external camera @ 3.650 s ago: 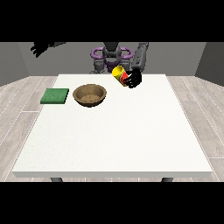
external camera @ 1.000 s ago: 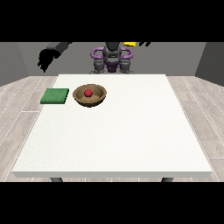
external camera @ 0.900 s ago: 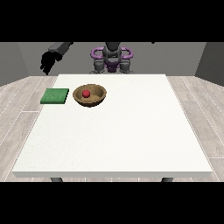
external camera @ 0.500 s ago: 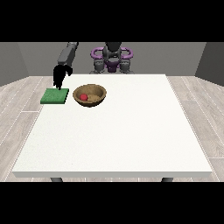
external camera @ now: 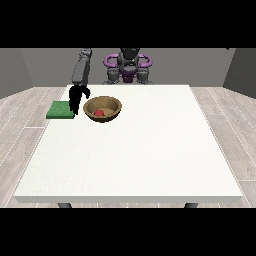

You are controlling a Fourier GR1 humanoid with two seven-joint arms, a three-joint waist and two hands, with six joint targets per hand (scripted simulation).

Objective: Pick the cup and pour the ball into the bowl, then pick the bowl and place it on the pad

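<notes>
We see the white table [external camera: 130,150] from its near edge, with the robot [external camera: 128,65] small at the view's top. The wooden bowl [external camera: 102,108] stands upright on the table toward the view's left, and the red ball [external camera: 99,113] lies inside it; we judge from this that the pouring step is complete. The cup appears nowhere in this view, so we cannot say where it now is. The green pad [external camera: 61,109] lies flat just beside the bowl, on the side nearer the view's left, and the two appear apart, not touching. The hand at the view's left [external camera: 76,97] hangs from its grey forearm over the narrow stretch between pad and bowl, overlapping the pad's near corner in the view; it is too dark and small for us to tell whether its fingers are spread or curled, and it has hold of nothing that we can make out. We cannot tell whether it touches the bowl's rim. The other hand shows only as a tiny dark tip at the view's top edge, toward the right. We judge that the second half of the task remains: the bowl is not yet grasped, not yet lifted, and not yet set on the pad, which bears nothing.
</notes>
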